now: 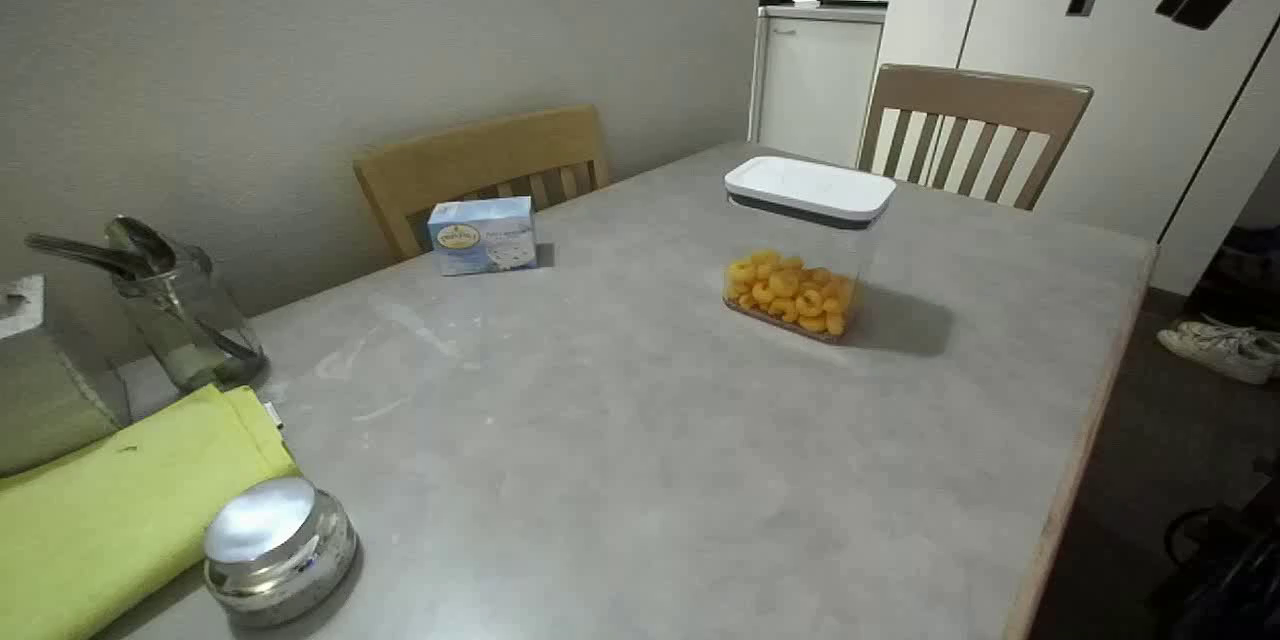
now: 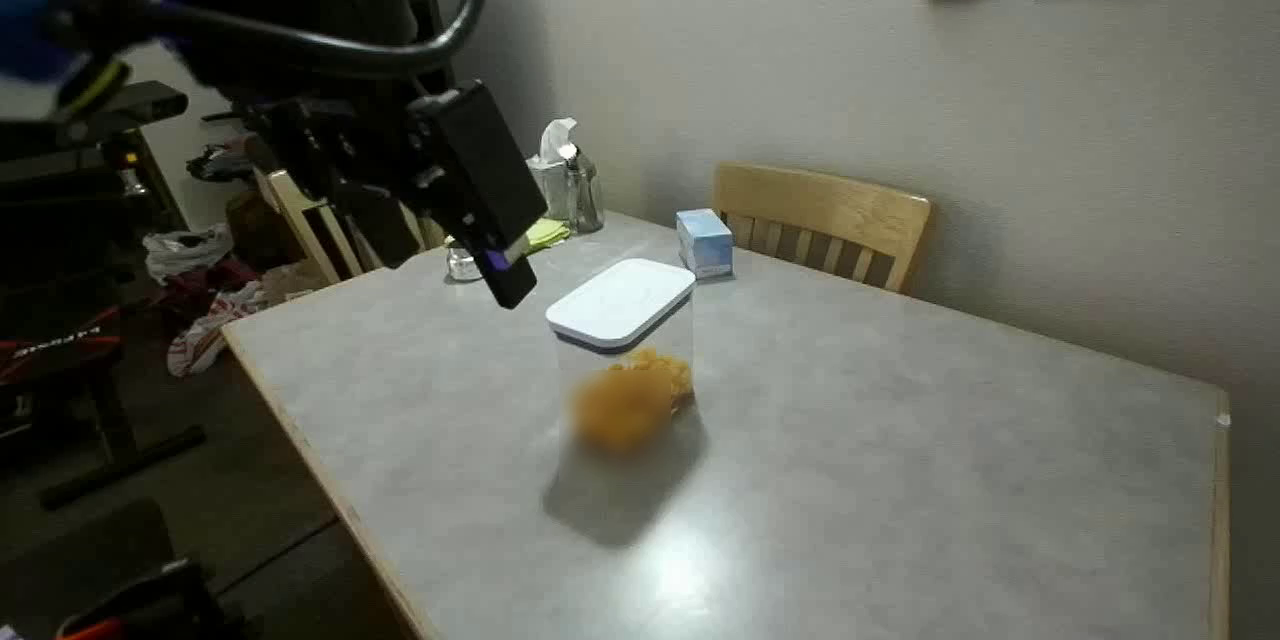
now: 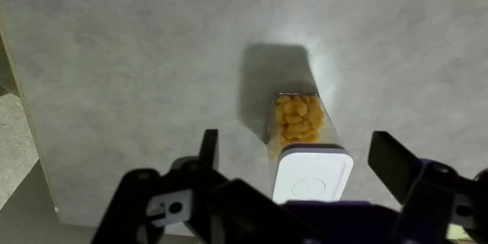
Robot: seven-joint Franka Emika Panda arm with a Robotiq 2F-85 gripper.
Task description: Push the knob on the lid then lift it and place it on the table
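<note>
Pincer [image 3: 295,141] wide and empty, away from the lid [image 2: 620,302]

Its jaws stand well parted. The lid sits flat on a clear container [image 1: 805,245] of orange puffs [image 1: 790,294]; in the wrist view the knob [image 3: 309,188] shows as a round outline. The container stands upright on the worktop [image 1: 620,440]. Farther out: a blue box [image 1: 485,238], a silver jar [image 1: 280,552].

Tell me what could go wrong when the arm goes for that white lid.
The knob looks flush with the lid, so it may be hard to grip unless pushing raises it. The end effector is open wide, so it could straddle the knob instead of pressing it. An uneven push might tip the clear container holding yellow pieces.
</note>
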